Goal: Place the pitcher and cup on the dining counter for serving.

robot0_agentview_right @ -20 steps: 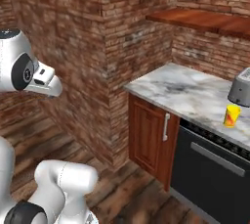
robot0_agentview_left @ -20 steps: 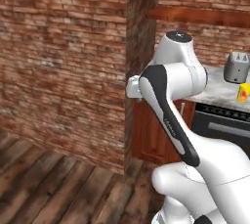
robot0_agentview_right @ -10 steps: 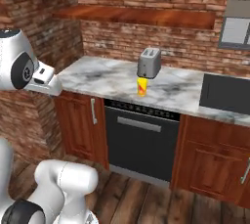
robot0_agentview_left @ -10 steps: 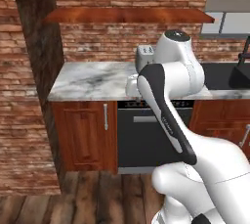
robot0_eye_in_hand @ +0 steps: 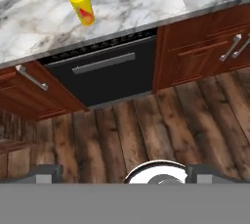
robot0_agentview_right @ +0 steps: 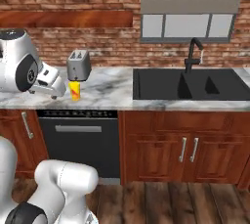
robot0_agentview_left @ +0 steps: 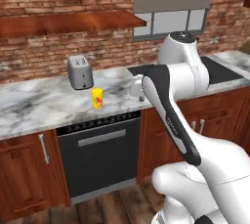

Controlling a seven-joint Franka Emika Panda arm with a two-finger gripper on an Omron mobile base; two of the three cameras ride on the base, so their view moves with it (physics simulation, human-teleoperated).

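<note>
The cup [robot0_agentview_left: 97, 98] stood upright on the marble counter [robot0_agentview_left: 34, 110], just in front of the grey toaster [robot0_agentview_left: 79, 72] and above the black dishwasher [robot0_agentview_left: 100, 155]. In the right base view it sat at about 10 o'clock [robot0_agentview_right: 74, 91], with the sink [robot0_agentview_right: 188, 85] off toward 2 o'clock. In the hand view the cup [robot0_eye_in_hand: 83, 7] was at 11 o'clock, well apart from the camera, with wooden floor [robot0_eye_in_hand: 146, 135] below it. I could not make out the pitcher, nor the dining counter.

The gripper [robot0_eye_in_hand: 119, 173] was tucked near the arm, aimed down at the floor; only the dark tips [robot0_eye_in_hand: 45, 173] peeked up at the bottom edge, far apart, so I could tell the claw was wide open. It held nothing I could see.

Risks, as I judged them: the cup was small, light and close to the toaster, so a reach from this distance could clip the toaster or knock the cup over if the claw came in too low or off-centre. The base was also well short of the counter; stretching the arm rather than driving nearer might leave a poor grasp angle.

Compared with half a second before, the whole scene had swung: the cup and toaster had slid leftward in both base views and the sink and window had come into sight. That was the base turning, not the things moving. The arm's pose looked unchanged.
</note>
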